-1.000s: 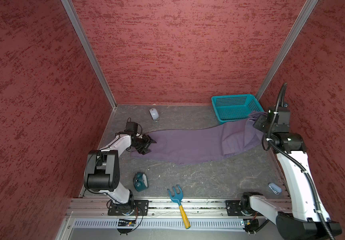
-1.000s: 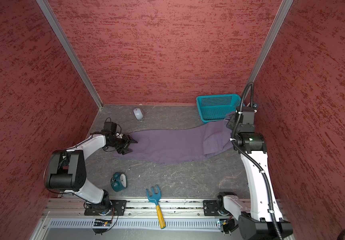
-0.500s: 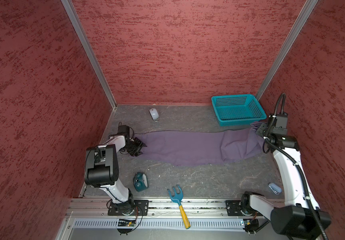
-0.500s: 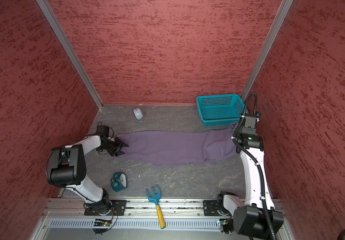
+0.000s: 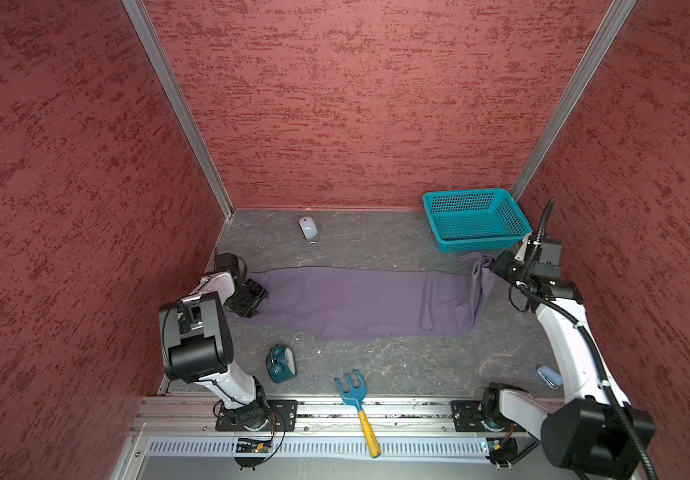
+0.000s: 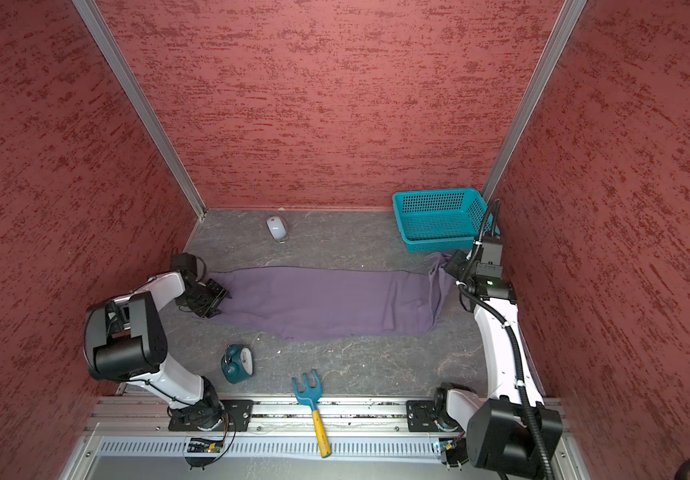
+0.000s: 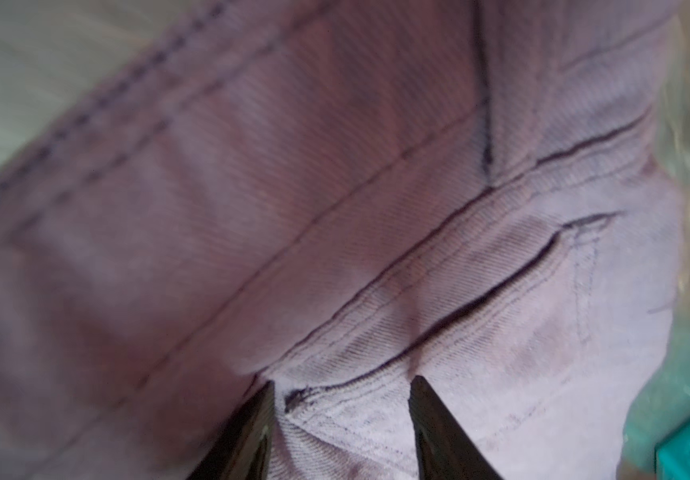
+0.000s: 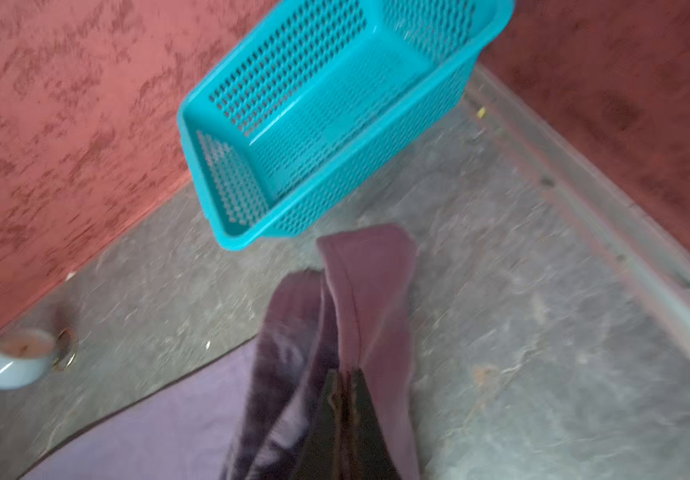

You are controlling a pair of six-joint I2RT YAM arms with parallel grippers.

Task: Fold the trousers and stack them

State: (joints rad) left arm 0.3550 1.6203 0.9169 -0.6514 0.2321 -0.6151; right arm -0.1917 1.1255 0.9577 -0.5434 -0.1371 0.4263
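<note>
Both arms have pulled away from each other over the last second. The left tool (image 5: 252,300) has backed toward the left edge of the bench (image 5: 397,365), and the right tool (image 5: 501,269) has come down lower near the right edge. The trousers (image 5: 347,303), curved before, now lie drawn out almost straight across the middle of the bench, waist at the left, leg ends at the right.

The right tool (image 8: 345,399) is pressed together on a leg hem, and the cloth rises to it in a ridge just in front of the teal basket (image 5: 480,244) in the back right corner. Beside that ridge the legs lie doubled over themselves.

At the waist end, the left wrist view shows the left tool's fingers (image 7: 248,436) standing apart with pocket cloth between them. I cannot tell whether they nip it.

A computer mouse (image 5: 307,228) lies near the back edge, and an alarm clock (image 5: 280,363) and a toy rake (image 5: 353,395) lie toward the front, all clear of the cloth.
</note>
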